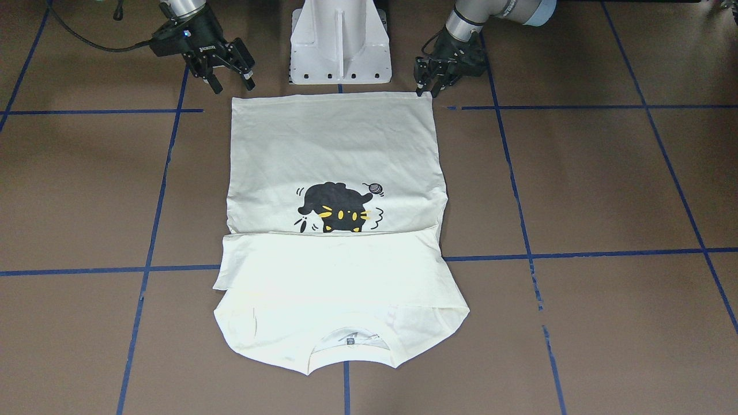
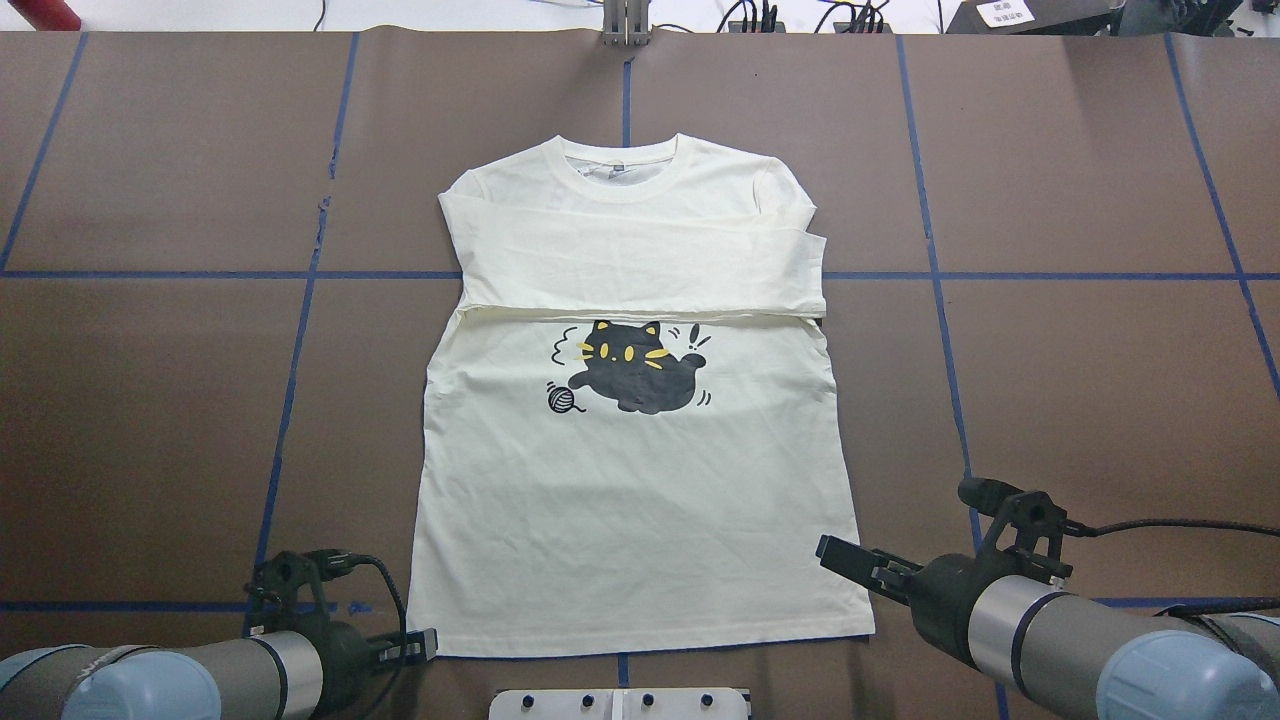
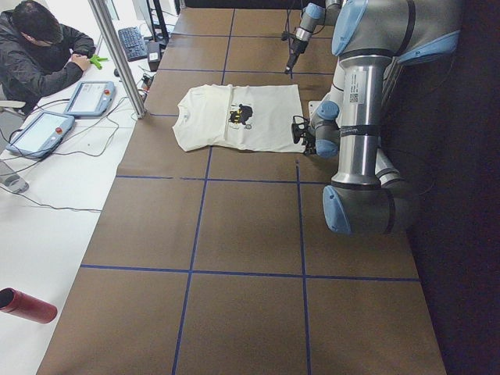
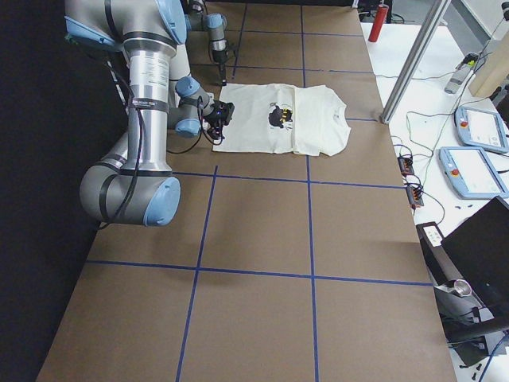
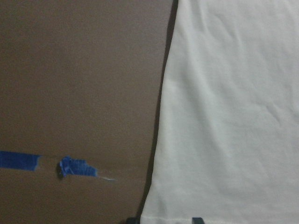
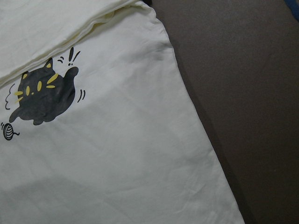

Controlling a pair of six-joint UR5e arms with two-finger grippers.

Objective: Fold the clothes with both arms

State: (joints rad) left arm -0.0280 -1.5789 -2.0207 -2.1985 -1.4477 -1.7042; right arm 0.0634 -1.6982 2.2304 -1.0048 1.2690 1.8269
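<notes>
T-shirt (image 2: 640, 480) chest beneath folded sleeves (image 2: 640, 255)

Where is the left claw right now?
Overhead view, lower left: the left claw is at the near-left hem corner of the T-shirt.

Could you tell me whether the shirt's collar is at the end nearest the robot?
No: the shirt has its collar at the far end, with its hem nearest the robot's base.

The T-shirt (image 2: 640, 520) is matt, creased cloth; the table (image 2: 1080, 400) matt brown; the arms (image 2: 1045, 640) smooth grey metal.
</notes>
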